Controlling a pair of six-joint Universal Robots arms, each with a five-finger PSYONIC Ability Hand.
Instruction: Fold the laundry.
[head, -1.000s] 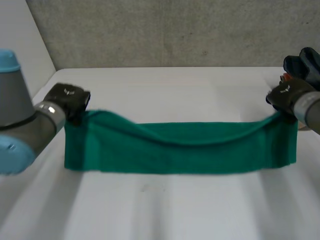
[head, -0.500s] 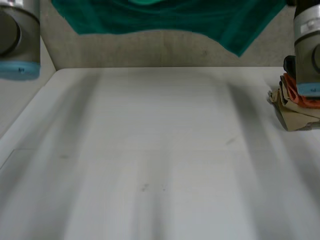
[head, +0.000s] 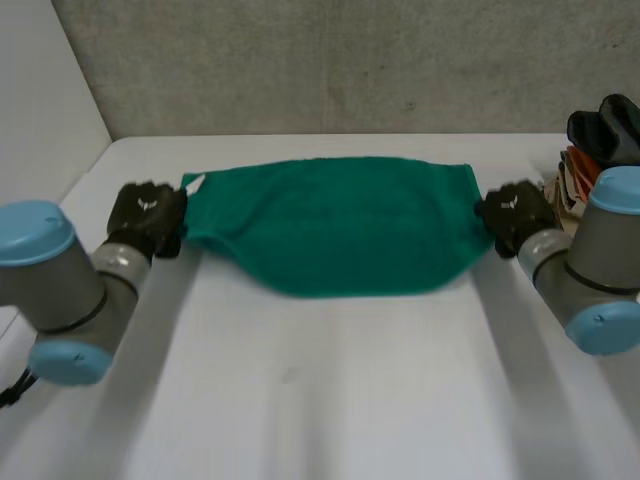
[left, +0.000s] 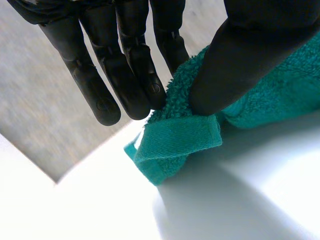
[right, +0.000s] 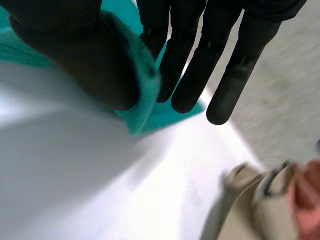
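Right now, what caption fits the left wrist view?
Left hand pinches a corner of the green towel between thumb and fingers, over the white table.

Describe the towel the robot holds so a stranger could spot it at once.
On the white table, the left hand and right hand each pinch one end of the towel. It is solid green, unlike the tan, orange and dark pile by the right arm.

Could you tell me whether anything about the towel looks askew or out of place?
Only mildly: the green towel isn't square. Its near edge bows in a curve, and the corner pinched by the left hand is bunched and turned over. The right hand pinches the opposite corner.
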